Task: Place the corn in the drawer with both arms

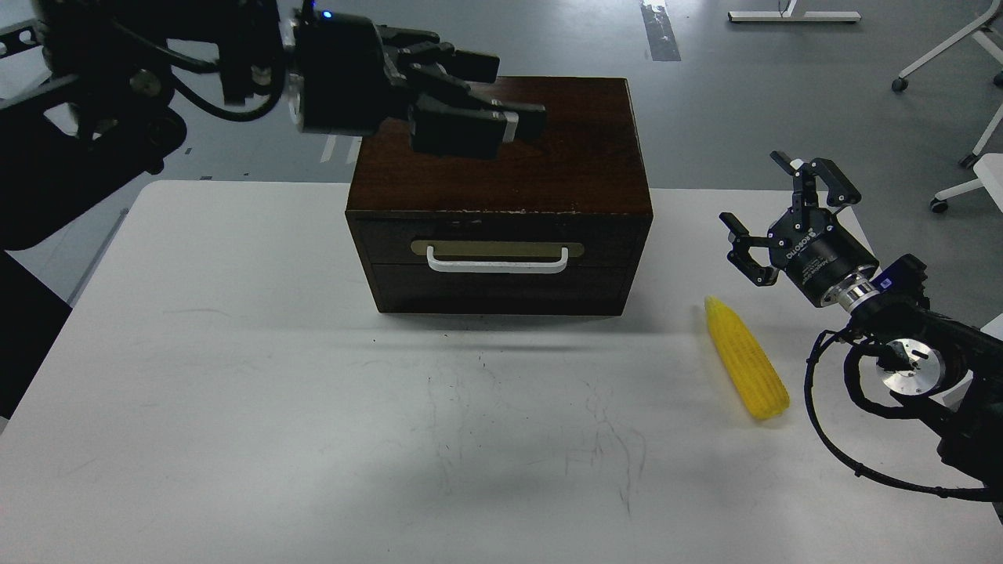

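- Head view: the drawer (498, 258) was closed; the corn (746, 359) lay on the table (235, 392), near right.
- The right gripper (772, 211) hung spread wide and empty beyond the corn; the round cob might roll.
- The left gripper (478, 102) hovered over the cabinet (548, 172), its spread unclear; it could miss the handle (497, 261).

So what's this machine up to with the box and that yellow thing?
Nothing is being held yet. A yellow toy corn lies on the white table, right of a dark wooden box whose drawer is shut. The right gripper hovers open just above and behind the corn, not touching it. The left gripper hangs over the top of the box; its fingers look partly curled, so I cannot tell if it is open.
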Robot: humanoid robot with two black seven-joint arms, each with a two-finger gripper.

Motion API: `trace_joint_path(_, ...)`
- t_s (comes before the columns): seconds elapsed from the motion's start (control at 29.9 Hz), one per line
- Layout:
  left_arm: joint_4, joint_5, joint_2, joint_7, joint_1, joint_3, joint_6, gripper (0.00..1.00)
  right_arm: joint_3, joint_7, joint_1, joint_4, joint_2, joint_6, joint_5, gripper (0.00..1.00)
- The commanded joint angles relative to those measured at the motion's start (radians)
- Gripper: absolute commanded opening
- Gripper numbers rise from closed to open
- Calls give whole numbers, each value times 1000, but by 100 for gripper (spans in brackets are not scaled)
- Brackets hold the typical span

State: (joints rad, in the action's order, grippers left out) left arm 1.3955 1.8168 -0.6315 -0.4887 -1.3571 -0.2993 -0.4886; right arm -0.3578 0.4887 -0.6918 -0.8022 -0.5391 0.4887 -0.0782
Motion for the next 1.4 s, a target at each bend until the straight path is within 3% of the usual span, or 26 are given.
trace_joint_path(0.0,2,137,48,0,-37,136,0,98,-1,0,0,0,-4,0,0,100)
trace_joint_path(0.3,0,291,84,0,-83,315,0,98,0,0,3,0,-1,0,0,100)
trace_joint_path(1.37,-115,365,227,0,-62,362,0,98,0,0,12,1,7,0,0,100)
